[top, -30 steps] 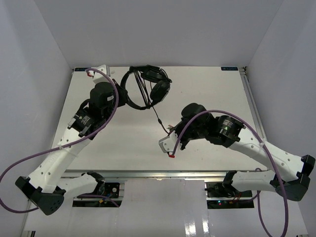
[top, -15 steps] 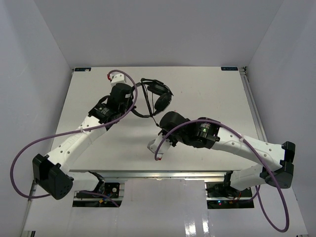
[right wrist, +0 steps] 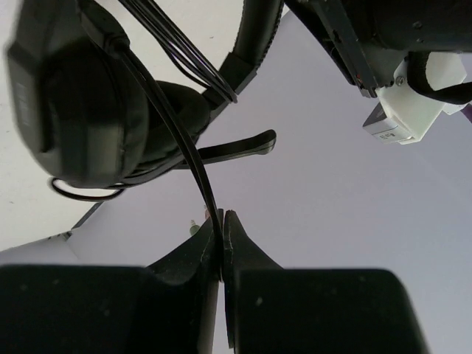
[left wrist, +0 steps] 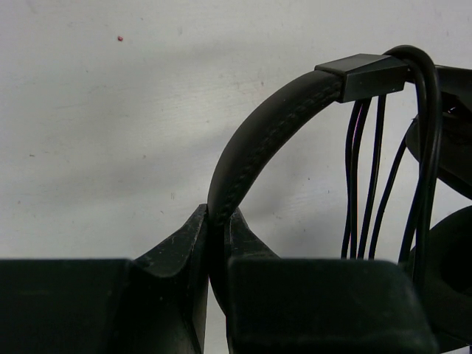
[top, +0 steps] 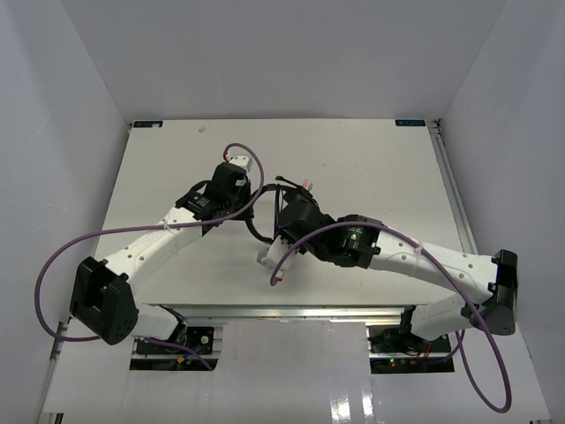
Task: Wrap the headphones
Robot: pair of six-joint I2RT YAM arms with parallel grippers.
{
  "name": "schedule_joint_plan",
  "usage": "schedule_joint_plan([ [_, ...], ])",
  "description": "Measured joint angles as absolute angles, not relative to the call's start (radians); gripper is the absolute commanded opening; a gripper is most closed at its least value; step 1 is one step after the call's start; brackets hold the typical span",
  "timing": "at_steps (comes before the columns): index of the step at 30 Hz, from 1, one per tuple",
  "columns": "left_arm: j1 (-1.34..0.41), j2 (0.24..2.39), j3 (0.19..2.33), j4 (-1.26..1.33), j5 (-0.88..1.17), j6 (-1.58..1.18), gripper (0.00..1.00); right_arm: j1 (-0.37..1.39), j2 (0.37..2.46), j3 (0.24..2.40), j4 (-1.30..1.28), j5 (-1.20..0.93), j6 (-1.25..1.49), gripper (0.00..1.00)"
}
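Note:
The black headphones (top: pixel 279 201) hang above the table's middle, between my two grippers. In the left wrist view my left gripper (left wrist: pixel 219 221) is shut on the padded headband (left wrist: pixel 273 125). Several strands of thin cord (left wrist: pixel 369 177) hang over the headband's end, with an earcup (left wrist: pixel 450 295) at the right edge. My right gripper (right wrist: pixel 222 225) is shut on the cord (right wrist: pixel 193 158), just below an earcup (right wrist: pixel 81 110) and the microphone boom (right wrist: pixel 236 147). Reddish plugs (top: pixel 306 185) poke out beside the right gripper (top: pixel 291 193). From above, the left gripper (top: pixel 249 208) sits at the headphones' left.
The white table (top: pixel 380 168) is walled at the back and sides. Purple arm cables (top: pixel 71 256) loop off both arms. A metal rail (top: pixel 282 311) runs along the near edge. The left arm's wrist block (right wrist: pixel 405 110) hangs close beside the right gripper.
Both arms have swung toward the table's middle. The left one carried the headphones from the back left, and the right gripper came close to them, cord still pinched.

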State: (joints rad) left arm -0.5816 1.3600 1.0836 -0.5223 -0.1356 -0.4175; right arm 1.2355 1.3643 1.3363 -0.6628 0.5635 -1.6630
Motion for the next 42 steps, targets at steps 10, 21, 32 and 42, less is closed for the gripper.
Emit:
schedule_joint_plan([
  [10,-0.582,1.354,1.029,-0.507,0.058,-0.313,0.0,1.116,1.464,1.322,-0.572,0.463,-1.646,0.08],
  [21,-0.577,1.501,1.019,-0.44,0.067,-0.314,0.0,0.994,1.596,1.313,-0.507,0.34,-1.584,0.08],
  [32,-0.577,1.656,1.042,-0.378,0.047,-0.337,0.0,0.914,1.704,1.312,-0.487,0.261,-1.571,0.09],
  [42,-0.577,1.68,1.04,-0.358,0.039,-0.353,0.08,0.903,1.735,1.31,-0.458,0.259,-1.561,0.19],
])
